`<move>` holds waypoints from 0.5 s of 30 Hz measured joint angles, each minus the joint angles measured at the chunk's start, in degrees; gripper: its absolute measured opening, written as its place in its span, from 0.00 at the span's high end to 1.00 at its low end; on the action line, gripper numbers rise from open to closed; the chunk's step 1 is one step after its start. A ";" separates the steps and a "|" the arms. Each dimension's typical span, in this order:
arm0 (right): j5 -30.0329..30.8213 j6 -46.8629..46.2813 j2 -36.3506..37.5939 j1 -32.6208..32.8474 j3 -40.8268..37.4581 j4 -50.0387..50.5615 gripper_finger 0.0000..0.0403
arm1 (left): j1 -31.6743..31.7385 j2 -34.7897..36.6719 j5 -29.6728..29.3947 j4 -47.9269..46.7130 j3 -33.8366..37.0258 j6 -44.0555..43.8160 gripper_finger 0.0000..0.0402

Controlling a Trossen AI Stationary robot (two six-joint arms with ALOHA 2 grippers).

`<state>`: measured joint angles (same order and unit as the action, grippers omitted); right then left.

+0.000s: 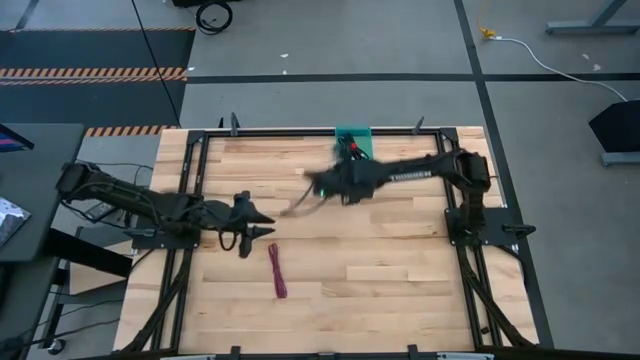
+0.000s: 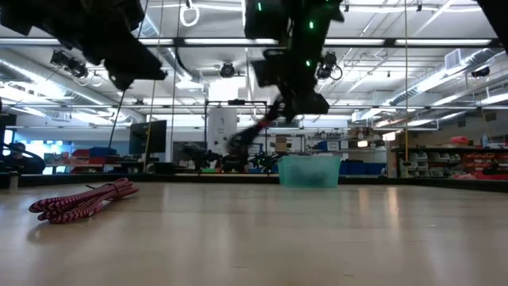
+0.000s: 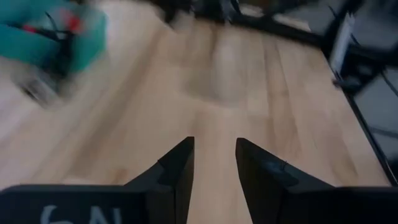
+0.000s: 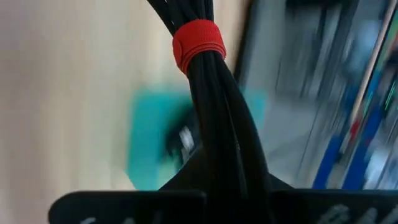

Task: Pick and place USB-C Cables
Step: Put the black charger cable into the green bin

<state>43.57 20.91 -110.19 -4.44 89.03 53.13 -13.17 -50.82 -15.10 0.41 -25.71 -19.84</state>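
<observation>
My right gripper hovers above the table's far middle, just near of the teal bin, and is shut on a black bundled USB-C cable with a red tie. Other cables with red parts lie inside the bin. A purple-magenta cable lies flat on the wood at mid-table and also shows in the low view. My left gripper is open and holds nothing. It hangs above the table just left of and beyond the purple cable. My right gripper pinches the black cable bundle between its two fingers at one end, a little short of the red tie. The fingers lie along the bundle. The cable is lifted clear of the table and trails slanting down from the fingers.
A black metal frame runs around the wooden table, and both arm bases sit on its side rails. Bare wood lies across the near half. The teal bin stands at the middle of the far edge.
</observation>
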 joint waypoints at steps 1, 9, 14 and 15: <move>0.38 -3.89 0.00 -1.91 0.00 2.39 0.96 | -0.53 0.09 0.13 -0.80 0.02 -0.04 0.69; -2.34 -22.08 2.87 -12.85 -0.02 8.90 0.96 | -1.60 0.04 0.13 -0.99 0.02 -0.50 0.71; -8.89 -30.06 4.46 -18.21 0.02 12.63 0.96 | -1.60 0.00 0.11 -1.01 0.02 -0.99 0.71; -11.25 -31.75 4.46 -19.09 0.02 14.12 0.96 | -1.60 0.00 0.11 -1.03 0.02 -1.43 0.71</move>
<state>32.32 -10.84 -105.73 -23.54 89.06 67.25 -14.76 -50.83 -14.98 -0.63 -25.69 -21.27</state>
